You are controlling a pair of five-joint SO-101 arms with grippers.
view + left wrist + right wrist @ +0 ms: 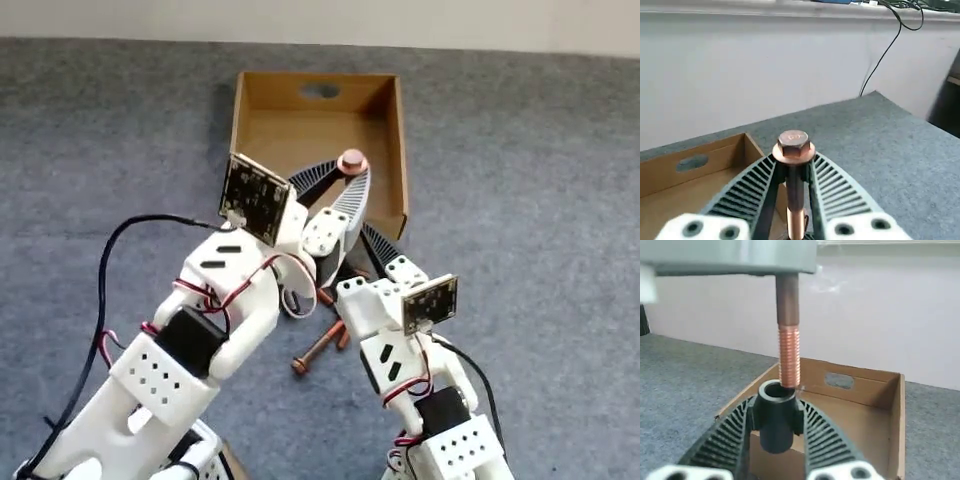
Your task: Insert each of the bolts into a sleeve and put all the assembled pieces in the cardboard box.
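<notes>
Nearest the front edge of the table [540, 200], a loose bolt [318, 348] lies flat on the grey surface between the two arms, its head toward the front. More copper-coloured pieces lie just beside it, partly hidden under the arms.

A little farther in, the right gripper [776, 410] points level and its ribbed fingers [725, 440] are closed around a black sleeve [775, 425]. They press on both sides of the sleeve, which stands upright with its open mouth on top.

Directly above it, the left gripper [795, 162] has its two fingers [835, 192] drawn in tight on the shank of a copper bolt [793, 145], just under the hexagonal head. This bolt hangs upright with the head up. Its threaded end comes down to the mouth of the sleeve, toward the rim. I cannot tell whether the tip is already inside or only touching.

Both grippers meet over the near wall of the cardboard box [310, 125]. The box sits open-topped toward the middle of the far edge of the table, with an oval hand-hole in its far wall and its brown floor bare where it shows.
</notes>
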